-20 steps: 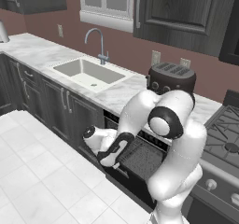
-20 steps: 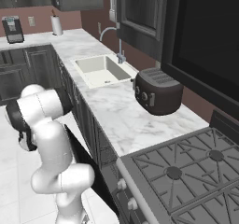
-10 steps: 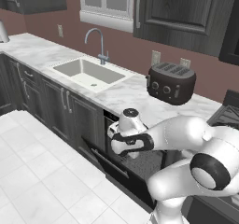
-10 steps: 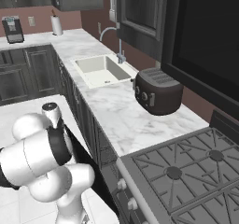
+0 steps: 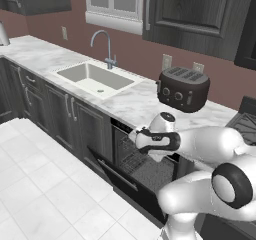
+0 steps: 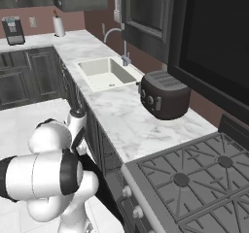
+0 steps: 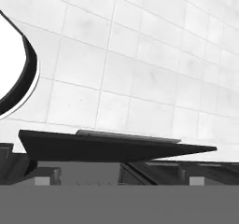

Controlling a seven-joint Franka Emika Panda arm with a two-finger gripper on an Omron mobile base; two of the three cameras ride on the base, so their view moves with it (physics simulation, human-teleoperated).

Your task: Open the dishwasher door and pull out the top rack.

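The dishwasher door [image 5: 120,178] is a black panel swung down, its grey bar handle toward the floor. It also shows as a dark slab [image 6: 104,191] beside the arm. In the hand view the door's [image 7: 116,148] edge lies across the picture with the handle strip on top and floor tiles beyond. Grey wire grid of a rack [image 5: 131,158] fills the opening under the counter; I cannot tell if it is the top rack. My gripper [image 5: 135,136] sits at the top of that opening, above the door. Its fingertips [image 7: 46,180] stand wide apart, open and holding nothing.
A black toaster [image 5: 182,88] stands on the marble counter [image 5: 135,104] above the dishwasher. The sink [image 5: 95,78] is to the left, a gas stove [image 6: 194,178] to the right. Dark cabinet doors [image 5: 65,121] flank the opening. White tile floor [image 5: 45,194] lies in front.
The arm has swung from bending low over the lowered door to reaching sideways into the opening under the counter. The door has stayed down and the gripper has stayed open.
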